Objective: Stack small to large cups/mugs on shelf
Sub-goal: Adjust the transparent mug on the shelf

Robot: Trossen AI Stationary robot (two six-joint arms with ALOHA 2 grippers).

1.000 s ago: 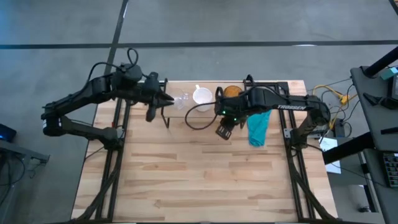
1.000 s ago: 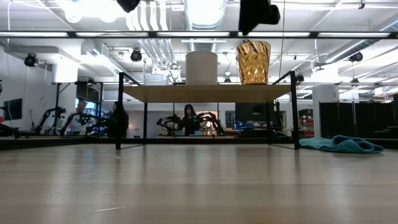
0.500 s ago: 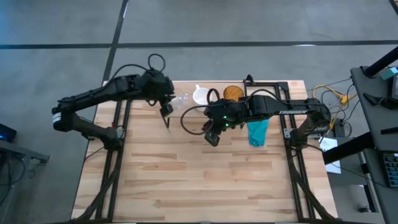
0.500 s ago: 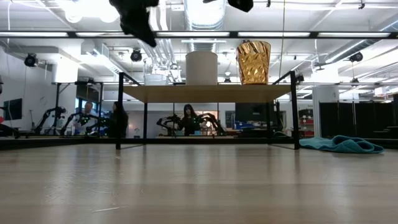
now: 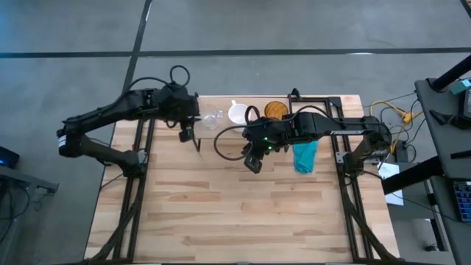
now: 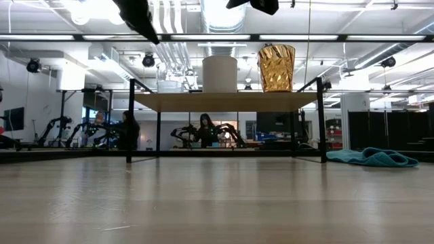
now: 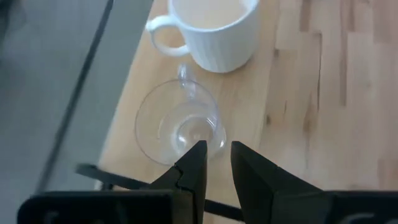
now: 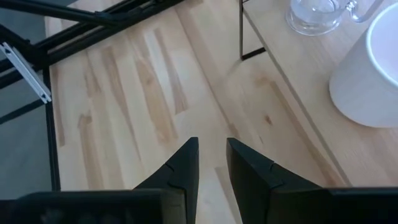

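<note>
Wooden shelf (image 6: 224, 102) carries our three upright vessels: clear glass cup (image 7: 180, 123) at left end, white mug (image 7: 211, 28) mid, amber tumbler (image 6: 276, 67) right. Teal cloth (image 5: 305, 154) beside shelf's right end. Left gripper (image 7: 216, 165) above glass cup, right gripper (image 8: 211, 158) off shelf's front edge, both nearly closed, empty.

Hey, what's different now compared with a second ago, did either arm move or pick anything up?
Both arms moved. The left gripper came down lower and still hangs above the glass cup. The right gripper moved leftward and out over the table. Neither holds anything. The glass cup, white mug, amber tumbler and teal cloth stayed put.
</note>
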